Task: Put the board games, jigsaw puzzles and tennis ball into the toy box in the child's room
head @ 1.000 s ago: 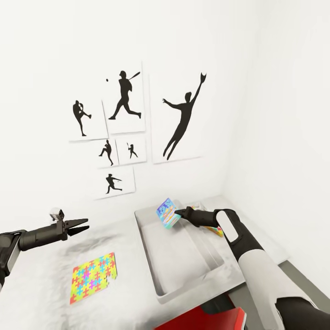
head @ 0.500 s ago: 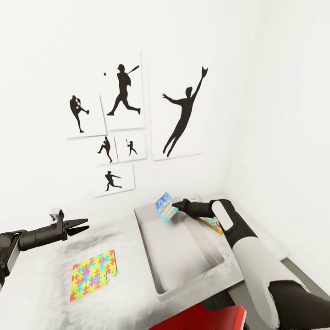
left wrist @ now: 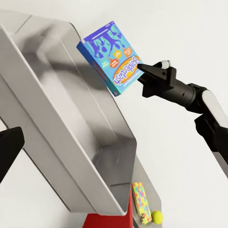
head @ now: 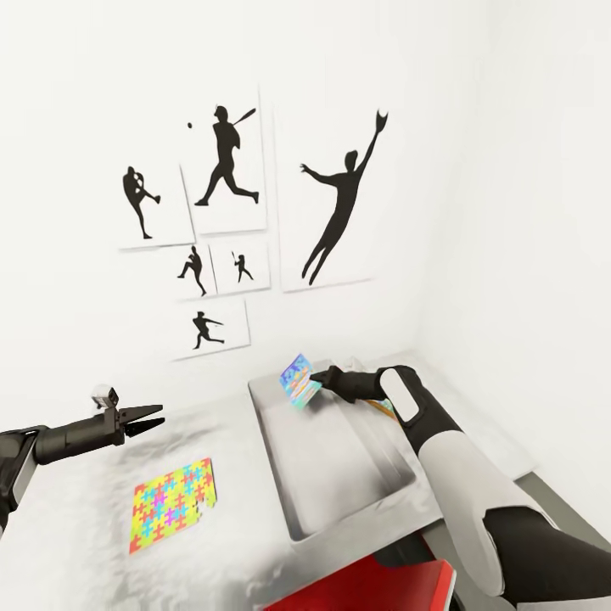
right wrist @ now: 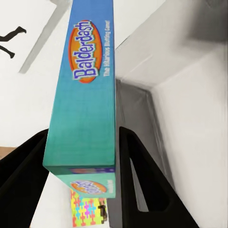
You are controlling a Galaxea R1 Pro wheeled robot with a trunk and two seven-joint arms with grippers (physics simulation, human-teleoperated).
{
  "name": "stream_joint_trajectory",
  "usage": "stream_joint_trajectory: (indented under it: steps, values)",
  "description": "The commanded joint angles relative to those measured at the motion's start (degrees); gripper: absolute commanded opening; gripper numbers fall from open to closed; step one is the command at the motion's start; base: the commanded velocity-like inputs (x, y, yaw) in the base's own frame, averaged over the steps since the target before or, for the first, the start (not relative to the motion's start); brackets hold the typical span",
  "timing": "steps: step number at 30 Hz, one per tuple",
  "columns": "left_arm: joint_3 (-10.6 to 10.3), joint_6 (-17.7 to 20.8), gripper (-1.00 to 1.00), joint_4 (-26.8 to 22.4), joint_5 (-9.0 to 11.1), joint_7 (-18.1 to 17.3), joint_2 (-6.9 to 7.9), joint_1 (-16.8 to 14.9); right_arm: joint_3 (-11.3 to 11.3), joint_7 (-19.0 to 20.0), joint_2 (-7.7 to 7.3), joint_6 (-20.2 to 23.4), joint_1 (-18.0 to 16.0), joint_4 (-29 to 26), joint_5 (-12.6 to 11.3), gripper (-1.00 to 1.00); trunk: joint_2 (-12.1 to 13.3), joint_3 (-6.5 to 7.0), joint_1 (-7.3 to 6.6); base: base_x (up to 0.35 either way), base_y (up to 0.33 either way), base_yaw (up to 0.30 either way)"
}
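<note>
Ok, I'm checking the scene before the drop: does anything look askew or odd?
Only the board game: the right gripper pinches it by one edge, so it hangs tilted in the air over the far end of the toy box. The puzzle lies flat on the table, and the left gripper hangs open above it.

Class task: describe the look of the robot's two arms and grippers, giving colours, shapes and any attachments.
The right arm has white shell segments with black joints, ending in a black wrist and a black gripper with two tapered, pointed fingers. The left arm is dark grey to black and tube-shaped; its black gripper has slim pointed fingers, with a small grey-white block on top.
</note>
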Motion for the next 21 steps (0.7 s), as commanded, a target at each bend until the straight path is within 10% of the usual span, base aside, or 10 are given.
stream_joint_trajectory:
  steps: [1, 21]
  values:
    - [0.00, 0.61, 1.00, 0.00, -0.05, -0.25, 0.01, -0.05, 0.01, 0.22, 0.01, -0.01, -0.06, 0.04, 0.36, -1.00, -0.13, -0.22, 0.03, 0.000, 0.000, 0.000]
    - [0.00, 0.61, 1.00, 0.00, 0.01, -0.25, 0.01, -0.05, 0.46, -1.42, 0.01, -3.01, -1.39, 5.66, 0.64, -1.00, -0.13, -2.08, 0.03, 0.000, 0.000, 0.000]
